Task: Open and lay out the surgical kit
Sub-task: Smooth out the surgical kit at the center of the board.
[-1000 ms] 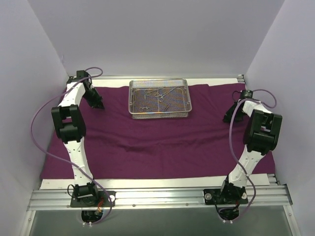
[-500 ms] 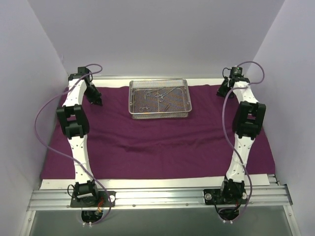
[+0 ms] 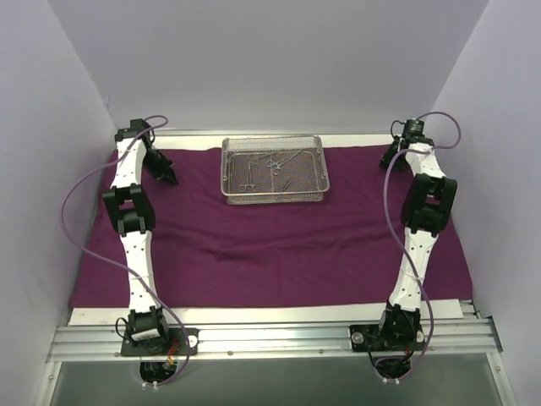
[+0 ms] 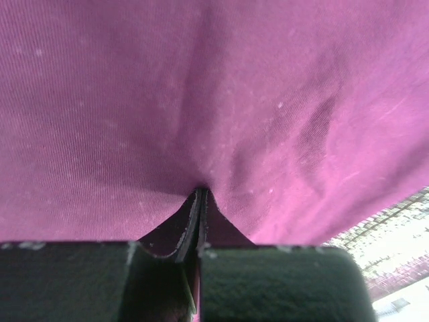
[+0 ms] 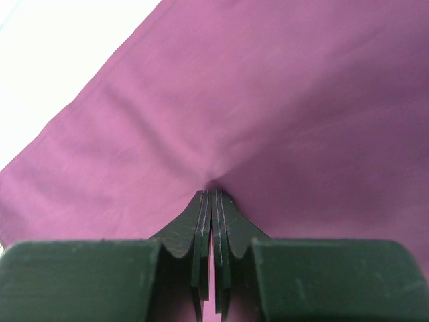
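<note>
Purple cloth point(image 3: 279, 245) is found spread flat over most of the table point(image 3: 254, 315), wide from side to side. Shallow creases are noted across its middle, running left to right. A white band of table is left bare along the near side.

Wire tray point(image 3: 272, 197) is set on the cloth at the far edge, about midway from left to right. It is upright, with its long side parallel to the back wall. Thin silver instruments point(image 3: 269, 162) are seen lying inside it, overlapped. Ring handles can be made out on some, but the count cannot be told.

Left gripper point(image 4: 201, 194) is placed near the far left corner of the cloth, well apart from the tray. Its fingers are pressed together on a pucker of cloth, and folds are drawn outward from the pinch.

Right gripper point(image 5: 213, 191) is placed near the far right corner, also well apart from the tray. Its fingers are closed on the cloth, which is gathered to a small peak at the tips, and a sliver of purple is seen between them. The cloth's edge is seen at upper left in that wrist view, with white table beyond it.

Left arm point(image 3: 139, 262) and right arm point(image 3: 410, 262) are stretched forward from bases bolted to the metal rail point(image 3: 270, 338) at the near edge. Plain pale walls point(image 3: 270, 68) are seen on three sides.
</note>
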Motion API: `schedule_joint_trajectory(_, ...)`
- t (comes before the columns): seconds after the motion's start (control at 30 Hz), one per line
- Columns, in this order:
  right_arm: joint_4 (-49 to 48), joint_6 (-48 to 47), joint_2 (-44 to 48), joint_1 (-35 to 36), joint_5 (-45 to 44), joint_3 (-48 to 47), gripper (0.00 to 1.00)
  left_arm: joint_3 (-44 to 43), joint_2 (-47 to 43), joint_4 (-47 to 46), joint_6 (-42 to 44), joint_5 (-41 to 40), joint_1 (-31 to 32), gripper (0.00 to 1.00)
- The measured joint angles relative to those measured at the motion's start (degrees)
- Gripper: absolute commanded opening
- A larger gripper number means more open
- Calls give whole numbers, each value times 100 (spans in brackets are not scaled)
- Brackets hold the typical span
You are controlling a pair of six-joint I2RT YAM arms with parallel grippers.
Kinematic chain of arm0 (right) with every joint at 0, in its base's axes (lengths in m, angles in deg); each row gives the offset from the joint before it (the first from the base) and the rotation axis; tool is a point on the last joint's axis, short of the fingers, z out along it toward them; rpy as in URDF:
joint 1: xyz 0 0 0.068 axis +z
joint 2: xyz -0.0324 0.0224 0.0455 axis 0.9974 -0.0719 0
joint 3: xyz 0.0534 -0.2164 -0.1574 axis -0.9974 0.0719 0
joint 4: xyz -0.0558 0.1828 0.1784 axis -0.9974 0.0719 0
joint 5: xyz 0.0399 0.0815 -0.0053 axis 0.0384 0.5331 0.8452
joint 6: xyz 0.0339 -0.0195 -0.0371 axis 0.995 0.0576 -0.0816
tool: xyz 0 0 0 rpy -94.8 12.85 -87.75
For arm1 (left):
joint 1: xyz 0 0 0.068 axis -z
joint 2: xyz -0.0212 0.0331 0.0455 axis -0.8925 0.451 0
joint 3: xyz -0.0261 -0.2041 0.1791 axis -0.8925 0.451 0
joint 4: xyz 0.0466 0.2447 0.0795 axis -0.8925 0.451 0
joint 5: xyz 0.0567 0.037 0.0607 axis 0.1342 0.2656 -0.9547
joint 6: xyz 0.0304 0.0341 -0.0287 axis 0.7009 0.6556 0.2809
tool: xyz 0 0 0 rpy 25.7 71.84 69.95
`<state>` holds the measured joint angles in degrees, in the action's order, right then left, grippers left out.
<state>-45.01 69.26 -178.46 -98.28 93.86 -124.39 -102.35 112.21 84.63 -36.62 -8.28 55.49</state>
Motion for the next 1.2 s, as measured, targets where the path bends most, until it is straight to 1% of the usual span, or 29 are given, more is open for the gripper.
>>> schedule_joint_trajectory(0.17,72,-70,-273,-190,-282,-476,0,-529,387,166,-175,723,-188,2)
schedule_joint_trajectory(0.3,201,-170,-472,-219,-323,-841,0,-734,564,151,-286,1189,-306,2)
schedule_joint_trajectory(0.4,219,-197,-546,-219,-269,-970,2,-800,621,142,-297,1370,-380,2)
schedule_joint_trajectory(0.5,341,-190,-702,-212,-157,-1283,5,-758,573,114,-262,1322,-413,2)
schedule_joint_trajectory(0.57,435,-160,-765,-186,-79,-1438,9,-623,439,107,-201,1049,-415,5)
schedule_joint_trajectory(0.6,468,-149,-772,-184,-59,-1456,14,-518,339,103,-155,863,-417,6)
schedule_joint_trajectory(0.7,520,-87,-748,-157,-9,-1453,23,20,-155,70,-48,291,-435,6)
schedule_joint_trajectory(0.8,557,-20,-522,-142,31,-1154,25,321,-651,44,37,-151,-426,6)
schedule_joint_trajectory(0.87,575,7,-258,-129,136,-855,26,402,-918,-37,61,-282,-393,6)
schedule_joint_trajectory(0.97,538,48,131,-61,352,-448,26,374,-1062,-201,52,-229,-273,2)
schedule_joint_trajectory(1.07,455,175,479,85,588,-98,26,358,-1019,-258,2,-63,-39,2)
schedule_joint_trajectory(1.17,308,269,686,380,763,155,21,581,-994,-452,-116,105,334,2)
schedule_joint_trajectory(1.2,238,302,745,496,837,260,15,710,-994,-560,-162,195,452,2)
